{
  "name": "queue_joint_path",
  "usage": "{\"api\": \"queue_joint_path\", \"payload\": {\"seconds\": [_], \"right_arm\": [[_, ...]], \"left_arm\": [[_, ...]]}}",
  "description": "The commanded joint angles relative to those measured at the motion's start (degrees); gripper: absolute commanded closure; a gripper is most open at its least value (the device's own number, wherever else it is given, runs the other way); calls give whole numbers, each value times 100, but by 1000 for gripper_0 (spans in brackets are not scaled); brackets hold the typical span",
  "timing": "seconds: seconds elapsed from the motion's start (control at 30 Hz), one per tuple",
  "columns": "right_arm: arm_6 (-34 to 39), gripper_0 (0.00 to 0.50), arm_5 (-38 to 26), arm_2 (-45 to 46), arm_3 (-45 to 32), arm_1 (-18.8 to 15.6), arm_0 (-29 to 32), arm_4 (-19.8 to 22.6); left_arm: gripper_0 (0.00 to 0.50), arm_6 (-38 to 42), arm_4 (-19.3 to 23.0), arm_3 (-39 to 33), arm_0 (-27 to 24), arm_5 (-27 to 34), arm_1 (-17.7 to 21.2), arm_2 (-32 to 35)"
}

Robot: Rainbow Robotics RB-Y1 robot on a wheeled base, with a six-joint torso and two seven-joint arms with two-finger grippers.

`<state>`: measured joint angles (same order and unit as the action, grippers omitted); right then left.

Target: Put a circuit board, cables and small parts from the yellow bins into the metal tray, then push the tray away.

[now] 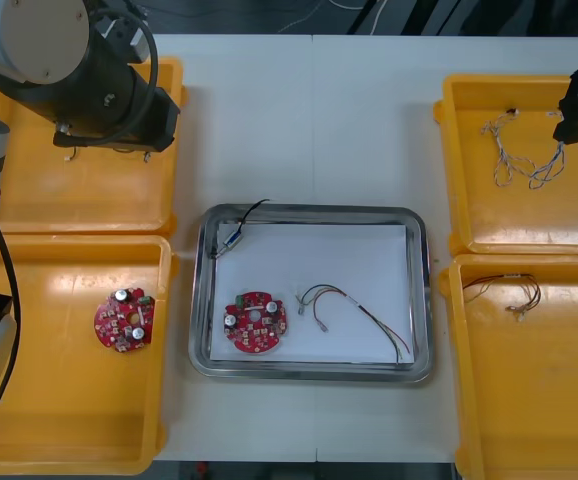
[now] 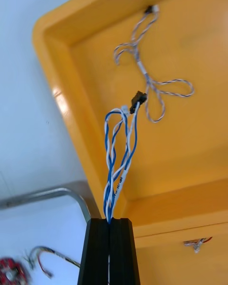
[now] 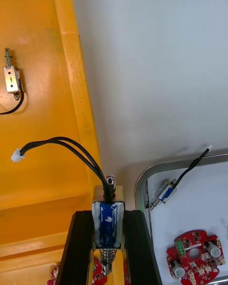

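Left wrist view: small metal part (image 3: 109, 217) between fingers (image 3: 81, 251) (right fingers (image 2: 97, 254): cable (image 2: 111, 180)).

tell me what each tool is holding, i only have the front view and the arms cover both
Observer: The left tool is shut on a small metal part with a blue body, and black wires trail from it.
Operator: is it over the tray yet
Observer: No. It hangs over the wall of a left bin, with the corner of the tray just beside it.
Operator: and the right one
Observer: The right tool is shut on one end of a twisted blue and white cable over the far right bin.
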<state>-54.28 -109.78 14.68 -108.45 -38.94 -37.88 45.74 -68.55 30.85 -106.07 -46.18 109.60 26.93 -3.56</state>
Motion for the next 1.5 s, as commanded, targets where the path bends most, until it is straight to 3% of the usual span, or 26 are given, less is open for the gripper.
{"api": "queue_joint_path", "payload": {"seconds": [0.03,0.23,0.5,0.7,1.1,1.27,1.5], "right_arm": [[-1032,500,-22,-475,-440,-395,26,392],[-2262,500,-22,-703,-678,-404,79,902],[-3484,500,-22,-1556,-1196,-492,26,928],[-3985,500,-22,-2215,-1249,-202,-194,884],[-5479,500,273,-2953,-853,739,-457,375],[-6349,500,449,-3375,-845,897,-466,-170],[-7017,500,598,-4008,-836,1020,-466,-1014]], "left_arm": [[500,342,44,-213,22,40,-91,-39],[500,351,53,-221,22,40,-91,-39],[500,351,79,-230,22,40,-91,-13],[500,342,105,-230,31,40,-91,-4],[500,342,114,-230,22,40,-91,13],[500,351,141,-230,22,40,-91,40],[500,351,149,-230,22,40,-91,40]]}}
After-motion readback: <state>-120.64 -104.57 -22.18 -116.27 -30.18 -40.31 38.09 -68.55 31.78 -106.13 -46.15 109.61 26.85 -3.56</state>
